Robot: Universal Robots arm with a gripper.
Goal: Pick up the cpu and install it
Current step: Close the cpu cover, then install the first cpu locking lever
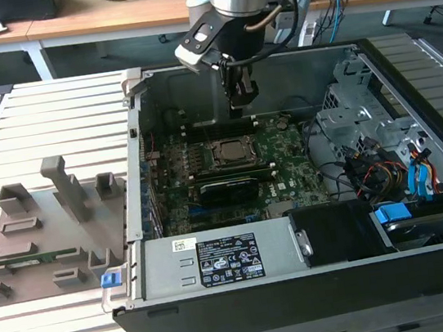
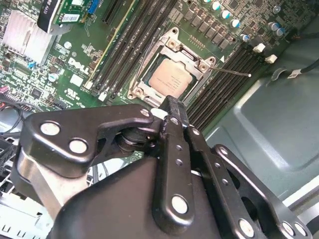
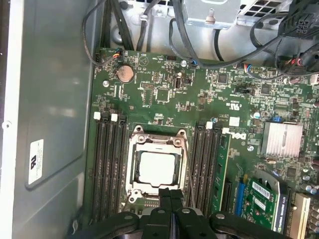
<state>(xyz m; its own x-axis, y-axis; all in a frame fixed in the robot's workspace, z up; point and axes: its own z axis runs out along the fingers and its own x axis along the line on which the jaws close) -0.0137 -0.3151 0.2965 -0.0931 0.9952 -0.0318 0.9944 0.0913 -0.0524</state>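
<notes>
The cpu, a small square chip with a dull silvery top, lies flat inside the open socket frame on the green motherboard. It also shows in both wrist views. My gripper hangs above the board just behind the socket, apart from the chip. In both wrist views its black fingertips are pressed together with nothing between them.
The board sits in an open black computer case. A long black card lies in front of the socket, with memory slots on both sides of it. Cables and a drive cage crowd the exterior view's right. A grey fixture lies outside at its left.
</notes>
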